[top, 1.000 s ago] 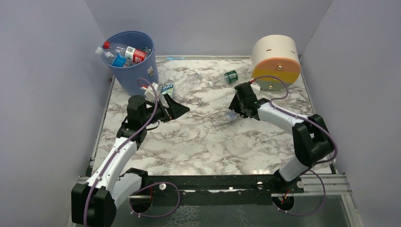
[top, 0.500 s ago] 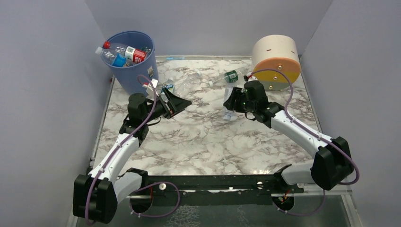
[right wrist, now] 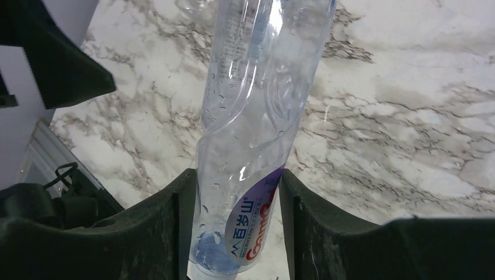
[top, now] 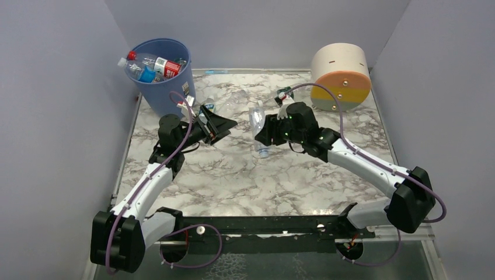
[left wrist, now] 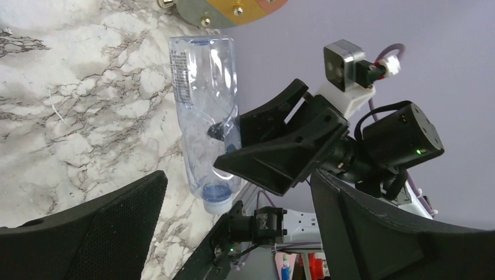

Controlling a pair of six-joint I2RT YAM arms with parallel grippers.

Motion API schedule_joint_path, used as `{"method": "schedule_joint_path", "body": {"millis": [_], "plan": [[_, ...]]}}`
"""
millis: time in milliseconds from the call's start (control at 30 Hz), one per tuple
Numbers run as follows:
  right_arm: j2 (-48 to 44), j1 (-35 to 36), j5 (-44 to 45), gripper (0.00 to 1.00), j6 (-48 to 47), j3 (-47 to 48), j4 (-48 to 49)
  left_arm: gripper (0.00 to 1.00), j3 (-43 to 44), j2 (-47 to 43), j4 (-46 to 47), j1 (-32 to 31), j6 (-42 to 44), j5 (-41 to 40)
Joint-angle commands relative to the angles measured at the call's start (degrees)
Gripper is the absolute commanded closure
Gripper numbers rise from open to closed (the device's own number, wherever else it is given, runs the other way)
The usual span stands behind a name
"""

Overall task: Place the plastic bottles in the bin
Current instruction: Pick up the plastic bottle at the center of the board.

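My right gripper (top: pixel 265 133) (right wrist: pixel 236 224) is shut on a clear plastic bottle (top: pixel 257 118) (right wrist: pixel 257 111) with a purple-white label, held above the table's middle with its blue cap end toward the front. The left wrist view shows that bottle (left wrist: pixel 204 111) held by the right gripper (left wrist: pixel 245 146). My left gripper (top: pixel 223 128) (left wrist: pixel 233 233) stands wide open and empty, just left of the bottle. The blue bin (top: pixel 169 93) at the back left holds several bottles (top: pixel 156 65). Three bottles lie on the table: a clear one (top: pixel 225 104), a green-labelled one (top: pixel 285 93) and a blue-green-labelled one by the bin.
A cream, orange and yellow drum (top: pixel 340 74) (left wrist: pixel 233 9) lies at the back right. Grey walls close in the marble table (top: pixel 245 181) on three sides. The arms' black base rail (top: pixel 262 224) runs along the near edge.
My right arm has lifted the clear bottle off the table and carried it left toward the middle, tightening its grip. The left gripper has stayed wide open and barely moved.
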Motion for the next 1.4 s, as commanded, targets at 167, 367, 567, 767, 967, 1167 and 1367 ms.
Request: {"method": "schedule_joint_path", "body": {"millis": [167, 367, 567, 767, 967, 1167, 1367], "plan": [[2.0, 5.6, -1.7, 0.49, -4.1, 4.9, 3.0, 0.01, -1.6, 0.1, 3.4, -0.4, -1.1, 0.7], [3.7, 8.2, -1.0, 0.49, -4.6, 7.3, 2.2, 0.01, -1.8, 0.2, 3.7, -0.5, -1.0, 0.4], [5.0, 10.0, -0.9, 0.49, -4.4, 9.1, 1.9, 0.01, -1.8, 0.5, 3.7, -0.6, -0.4, -0.1], [6.1, 11.8, -0.9, 0.49, -4.3, 10.8, 1.5, 0.01, -2.2, 1.0, 3.7, -0.7, 0.4, -0.5], [6.9, 12.8, -0.8, 0.49, -4.3, 11.9, 1.2, 0.04, -2.3, 1.3, 3.7, -0.7, 0.9, -1.1], [7.0, 13.2, 0.0, 0.49, -4.5, 12.2, 0.7, 0.22, -2.0, 1.3, 3.0, -0.7, 1.8, -1.6], [6.6, 13.2, 0.3, 0.47, -4.4, 12.3, 0.3, 0.32, -0.4, 1.0, -1.3, -0.8, 4.8, -3.4]]}}
